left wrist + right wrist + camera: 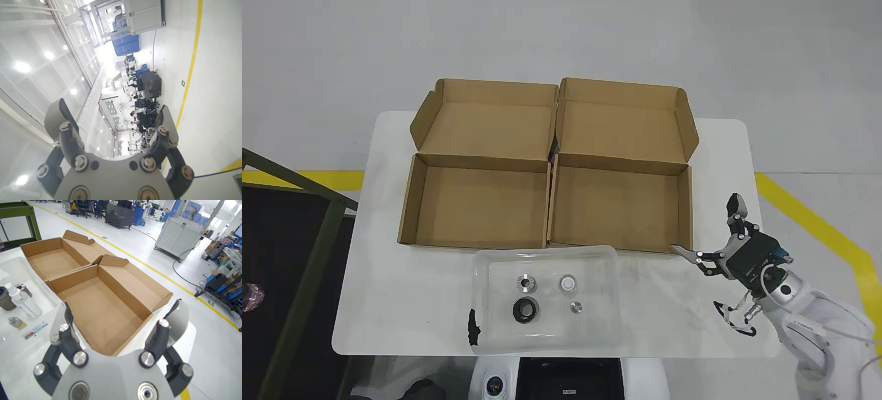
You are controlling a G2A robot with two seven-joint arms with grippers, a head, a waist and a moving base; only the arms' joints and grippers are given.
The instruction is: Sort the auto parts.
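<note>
A clear plastic bin (492, 262) (17, 262) at the table's front holds the parts: a silver cylinder (528, 281) (21, 288), a white spray bottle (567, 284) (24, 303), a dark ring-shaped bearing (526, 310) (6, 300) and a small metal-capped piece (577, 307) (16, 323). Behind it stand two open cardboard boxes, left (477, 205) (51, 260) and right (620, 207) (98, 306), both bare inside. My right gripper (712, 235) (122, 309) hovers open and holds nothing, off the right box's front right corner. My left gripper (113, 108) is open with nothing in it, pointed up at the hall.
The white table (712, 140) has bare room to the right of the boxes. A green-framed cart (302, 200) (17, 209) stands off its left edge. A small black shape (474, 330) sits at the bin's front left corner.
</note>
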